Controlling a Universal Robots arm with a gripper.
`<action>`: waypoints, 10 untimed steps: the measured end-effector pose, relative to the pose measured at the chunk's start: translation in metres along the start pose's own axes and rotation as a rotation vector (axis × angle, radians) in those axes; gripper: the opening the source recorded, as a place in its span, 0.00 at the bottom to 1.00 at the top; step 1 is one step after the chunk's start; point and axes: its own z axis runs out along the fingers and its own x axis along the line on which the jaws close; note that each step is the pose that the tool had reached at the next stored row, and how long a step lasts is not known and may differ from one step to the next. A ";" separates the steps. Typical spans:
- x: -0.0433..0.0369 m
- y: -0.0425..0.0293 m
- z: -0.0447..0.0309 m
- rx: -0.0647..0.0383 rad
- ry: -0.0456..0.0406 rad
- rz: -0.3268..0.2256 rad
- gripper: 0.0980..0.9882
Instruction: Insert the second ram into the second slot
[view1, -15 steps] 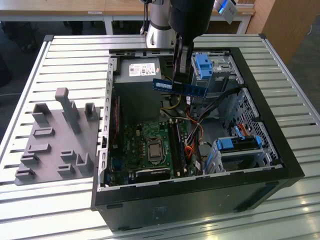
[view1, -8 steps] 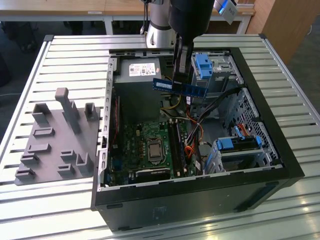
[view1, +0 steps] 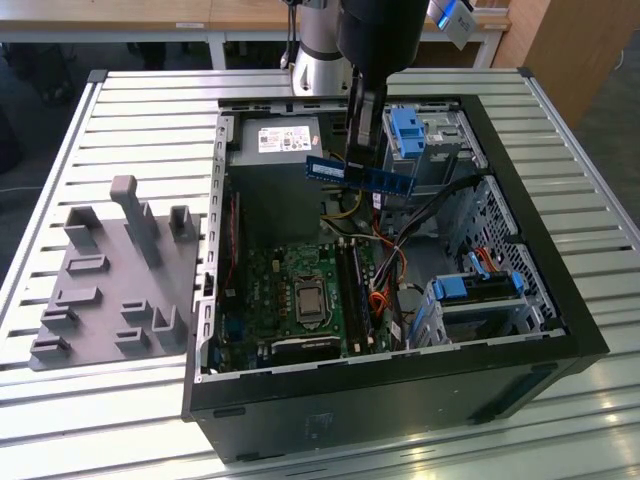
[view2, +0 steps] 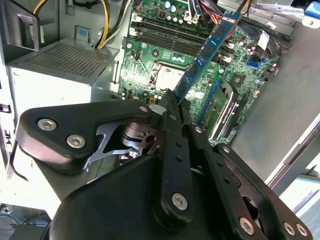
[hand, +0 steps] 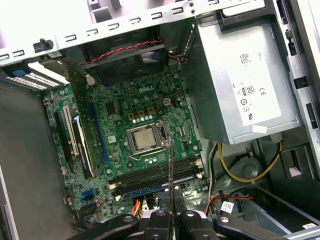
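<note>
The gripper (view1: 362, 160) is clamped tight on the second ram (view1: 388, 181), gripping it near mid-length. It holds the stick level in the air above the open computer case (view1: 400, 372), well clear of the board below. In the second wrist view the fingertips (view2: 172, 102) pinch the blue stick near its middle. In the first wrist view the stick shows edge-on (hand: 170, 160), over the memory slots (hand: 155, 176), one of which shows a blue strip along its length. Nearest in the exterior view is the case's dark front wall, and behind it the green motherboard (view1: 285, 275) with the processor socket (view1: 308, 298). The slots (view1: 352, 285) run near-to-far just to the exterior view's right of the socket, with open room straight above them. Orange cables (view1: 380, 300) and a black bundle crowd their right side, beside a drive cage with a light-blue latch (view1: 478, 288). To the exterior view's left, a grey fixture plate (view1: 120, 280) lies apart on the slatted table (view1: 100, 400). Farther back sits the power supply (view1: 275, 150), which carries a white label (view1: 272, 140) too small to read. Yellow and black wires (hand: 245, 170) loop from it, and a second blue latch (view1: 405, 130) stands just behind the stick. The stick's own white label (view1: 322, 170) is also illegible.
</note>
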 end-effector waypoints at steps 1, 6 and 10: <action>0.0000 0.0000 0.0000 0.000 0.0000 0.002 0.04; 0.0000 0.0000 0.0000 0.000 -0.0002 0.009 0.04; 0.0000 0.0000 0.0000 0.000 -0.0005 0.015 0.04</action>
